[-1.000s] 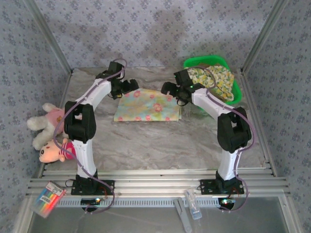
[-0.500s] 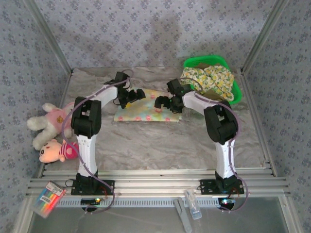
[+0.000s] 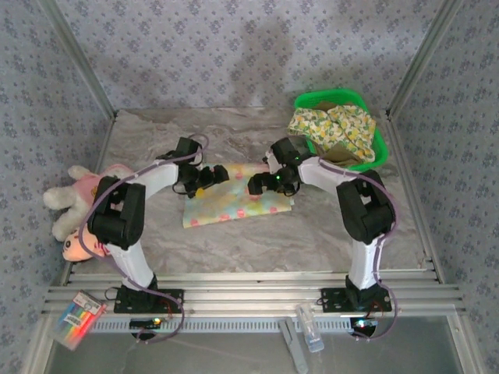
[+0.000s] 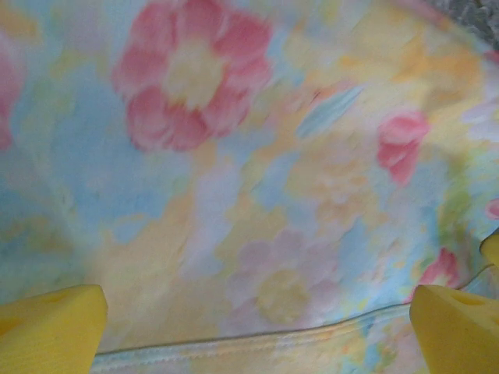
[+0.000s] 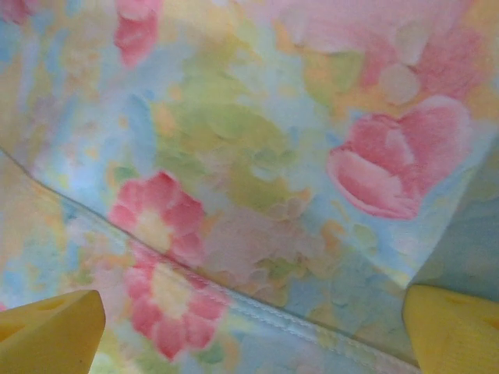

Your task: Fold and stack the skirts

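The pale yellow pastel skirt (image 3: 234, 199) is laid flat near the middle of the surface (image 3: 312, 234), its near left corner drawn a little toward the near edge. The left gripper (image 3: 214, 174) is lowered over the skirt's far left corner and the right gripper (image 3: 257, 184) over its far right part, the two pointed toward each other. Both sets of jaws are spread wide, and nothing is held in either. In the left wrist view the yellow fingertips (image 4: 48, 327) are seen far apart above the flowered cloth, with a stitched hem run between them; in the right wrist view the fingertips (image 5: 47, 331) stand likewise wide over a hem. Whether the tips touch the cloth cannot be told. The white-yellow floral skirt (image 3: 335, 128) is heaped in a green basket (image 3: 380, 146) at the far right corner. A pink plush toy (image 3: 78, 191) is lying at the left edge.
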